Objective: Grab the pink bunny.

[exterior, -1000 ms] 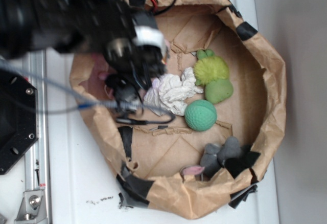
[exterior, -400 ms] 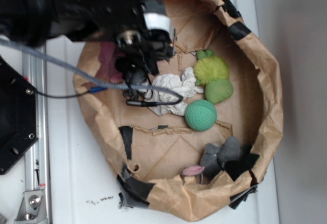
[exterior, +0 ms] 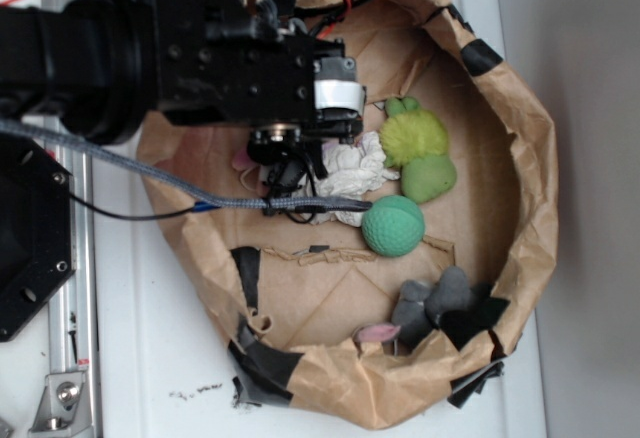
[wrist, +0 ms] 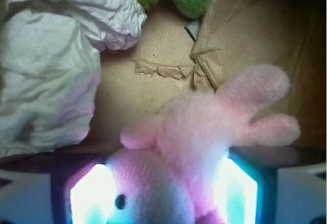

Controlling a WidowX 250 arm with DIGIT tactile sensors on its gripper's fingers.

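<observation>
Okay, exterior view first: arm reaches in from the left, over the rim of the brown paper bag (exterior: 530, 158) lying on the white worktop (exterior: 150, 358), wrist pointing down at the bag's left-centre floor. End effector (exterior: 290, 163) sits just left of the crumpled white paper (exterior: 352, 170), mostly hidden under the black wrist housing. Only a sliver of the pink bunny (exterior: 243, 163) shows at its left edge. Green ball (exterior: 392, 226) is near, to the lower right; lime plush (exterior: 415, 138) beyond the paper; grey plush (exterior: 430, 303) well apart at the bottom.

Wrist view: pink bunny (wrist: 194, 142) sits right between the lit finger pads (wrist: 89, 198), face low in frame, body and legs running up and right. So its long axis lies roughly diagonally in the view, across the jaw gap. Pads touch or nearly touch both flanks; end effector (wrist: 163, 203) looks closed on the bunny, though firmness can't be judged. White paper sits just left, apparently not caught.

Judgement: grasp appears made; next move is likely a straight lift, watching that the soft body doesn't slip.
</observation>
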